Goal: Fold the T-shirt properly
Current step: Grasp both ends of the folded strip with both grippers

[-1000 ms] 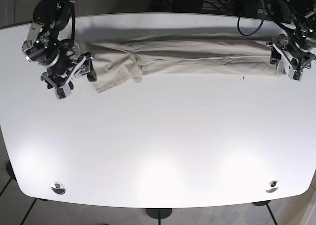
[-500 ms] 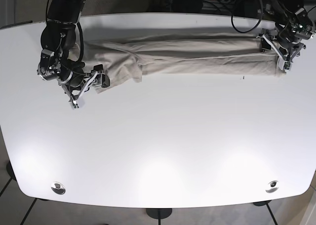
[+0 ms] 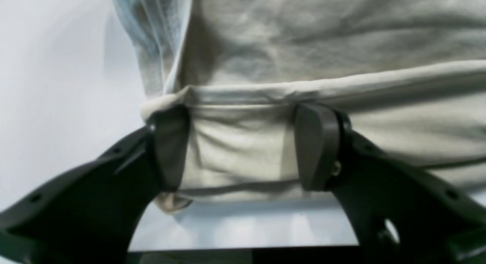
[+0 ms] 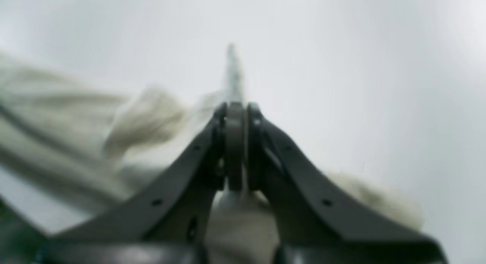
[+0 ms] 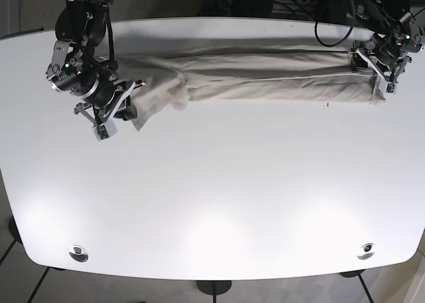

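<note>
The beige T-shirt [image 5: 265,74] lies folded into a long strip across the back of the white table [image 5: 212,197]. My right gripper [image 5: 127,107], on the left of the base view, is shut on the shirt's left end; in the blurred right wrist view its jaws [image 4: 235,142] are pressed together with a thin edge of cloth [image 4: 232,74] sticking out between them. My left gripper [image 5: 376,74] is at the shirt's right end. In the left wrist view it [image 3: 243,148] is open, its fingers [image 3: 317,146] standing astride a folded hem of the shirt [image 3: 243,93].
Black cables [image 5: 332,10] hang at the table's back edge behind the left arm. Two round metal fittings [image 5: 78,253] sit near the table's front corners. Bare white tabletop spreads in front of the shirt.
The right gripper has shut on the shirt's left end and drawn it into a bunch, slightly raised. The left gripper has stayed at the right end with only a small shift.
</note>
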